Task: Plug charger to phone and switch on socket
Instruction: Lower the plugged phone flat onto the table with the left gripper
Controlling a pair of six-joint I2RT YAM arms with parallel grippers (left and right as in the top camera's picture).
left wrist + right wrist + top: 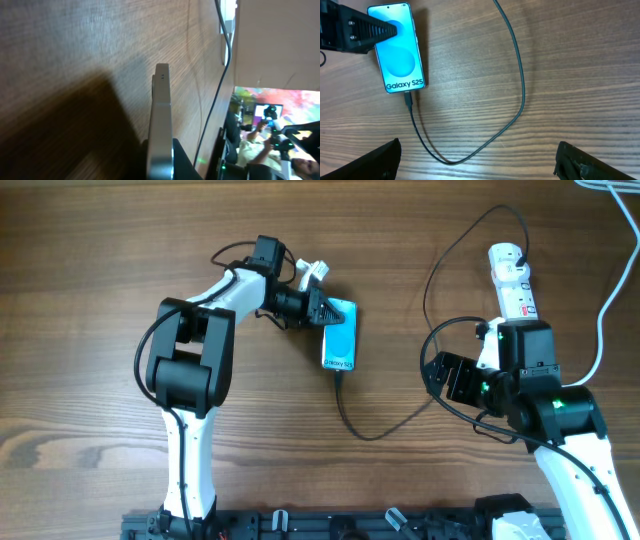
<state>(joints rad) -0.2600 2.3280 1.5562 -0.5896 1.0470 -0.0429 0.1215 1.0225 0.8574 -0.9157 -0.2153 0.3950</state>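
Note:
The phone [341, 338] is held just above the table, cyan screen up, with its white text strip at the near end. My left gripper [318, 308] is shut on the phone's far end. The left wrist view shows the phone edge-on [161, 115] between the fingers. The charger cable [372, 434] has its connector [409, 98] at the phone's [397, 47] near edge, seemingly plugged in. It loops right and up to the white plug on the socket [512, 280]. My right gripper [480, 165] is open and empty, hovering above the cable loop [520, 100], near the socket's near end [445, 383].
The socket's thick white cord [608, 300] runs along the right edge of the table. The right arm's body [540, 395] covers the socket's near end. The black frame rail [330, 525] runs along the front edge.

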